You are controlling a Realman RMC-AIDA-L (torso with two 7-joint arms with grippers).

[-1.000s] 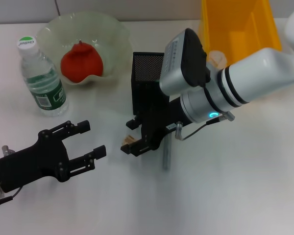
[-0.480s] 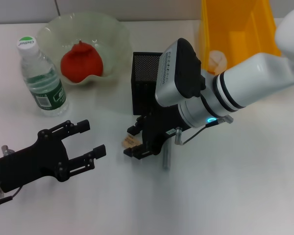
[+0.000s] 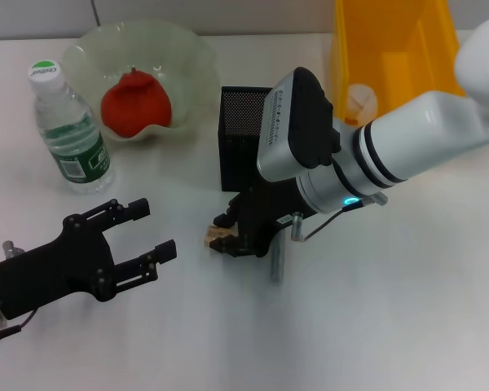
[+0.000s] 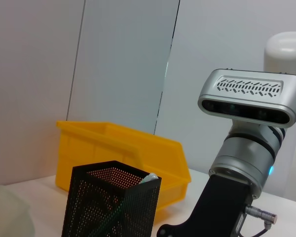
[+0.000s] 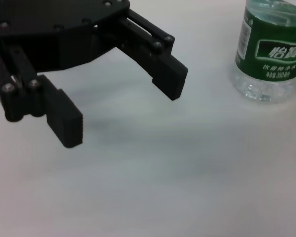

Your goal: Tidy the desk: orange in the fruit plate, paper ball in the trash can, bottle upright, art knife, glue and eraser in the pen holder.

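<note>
White desk (image 3: 407,309) fills the head view. At its far side stands a yellow bin (image 3: 395,41) with a paper ball (image 3: 360,102) low inside it. The plate (image 3: 187,49) at the far left holds the orange (image 3: 135,103), and the bottle (image 3: 68,130) stands upright beside it. The black mesh holder (image 3: 243,130) is in the middle; in the left wrist view a pale stick leans inside it.

The right gripper (image 3: 226,236) is low over the desk just in front of the holder, and its fingers close on a small tan eraser (image 3: 214,237). A grey knife (image 3: 276,257) lies on the desk just beside this gripper.

The left gripper (image 3: 151,232) rests at the near left with its jaws apart and nothing between them; its fingers (image 5: 165,79) show clearly in the right wrist view.
</note>
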